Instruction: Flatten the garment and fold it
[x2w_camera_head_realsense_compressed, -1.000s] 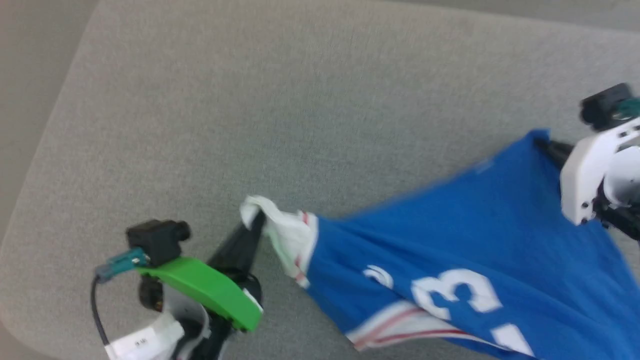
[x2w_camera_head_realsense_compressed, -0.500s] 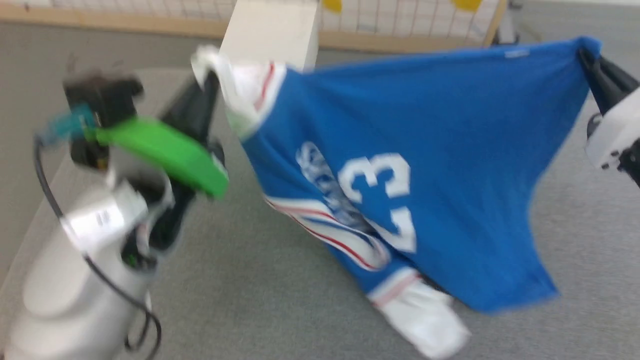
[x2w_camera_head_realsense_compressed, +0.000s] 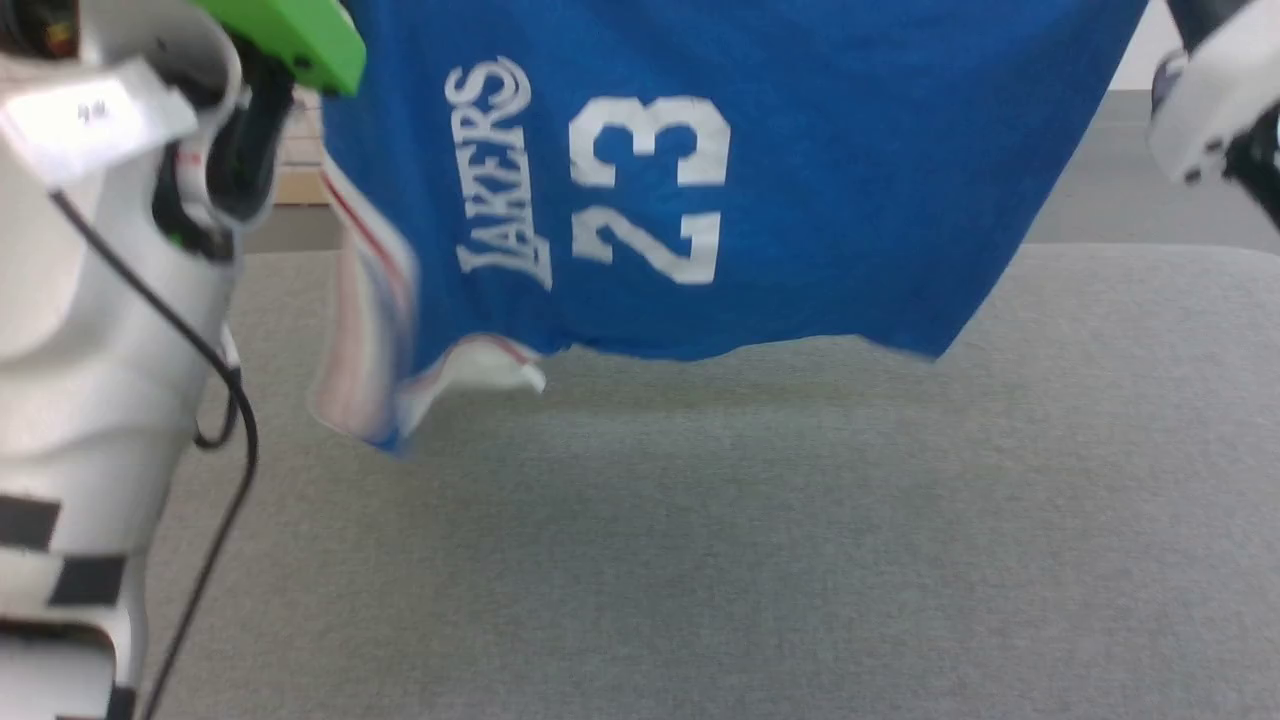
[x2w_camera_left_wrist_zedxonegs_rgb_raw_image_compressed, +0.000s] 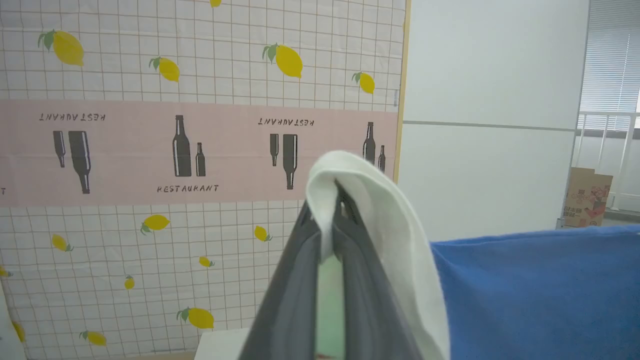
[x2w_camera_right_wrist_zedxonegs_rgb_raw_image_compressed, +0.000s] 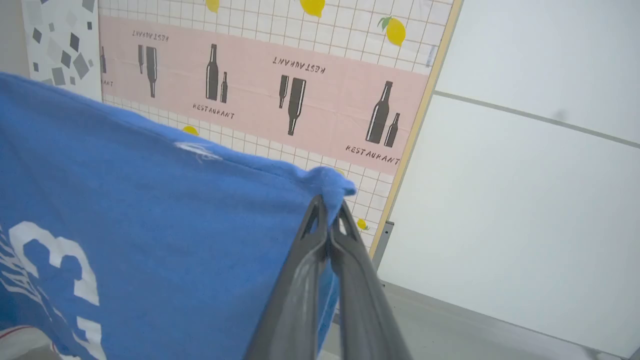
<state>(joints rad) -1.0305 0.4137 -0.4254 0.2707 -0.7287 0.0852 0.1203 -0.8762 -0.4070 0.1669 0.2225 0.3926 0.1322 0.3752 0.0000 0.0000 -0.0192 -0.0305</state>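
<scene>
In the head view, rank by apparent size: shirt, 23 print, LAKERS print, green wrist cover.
1. shirt
2. 23 print and LAKERS print: alike, unranked
3. green wrist cover: cropped at the frame edge, so unsure

The shirt (x2w_camera_head_realsense_compressed: 800, 150) hangs spread wide in the air, royal blue, with white "LAKERS" and "23" print turned sideways. Its lower edge dangles clear of the grey table (x2w_camera_head_realsense_compressed: 700, 550). A white sleeve (x2w_camera_head_realsense_compressed: 490, 368) and red-striped trim droop at its left, blurred.

The garment (x2w_camera_head_realsense_compressed: 850, 200) reads LAKERS + no. 23; pink wall banner (x2w_camera_left_wrist_zedxonegs_rgb_raw_image_compressed: 125, 160) reads RESTAURANT.
</scene>
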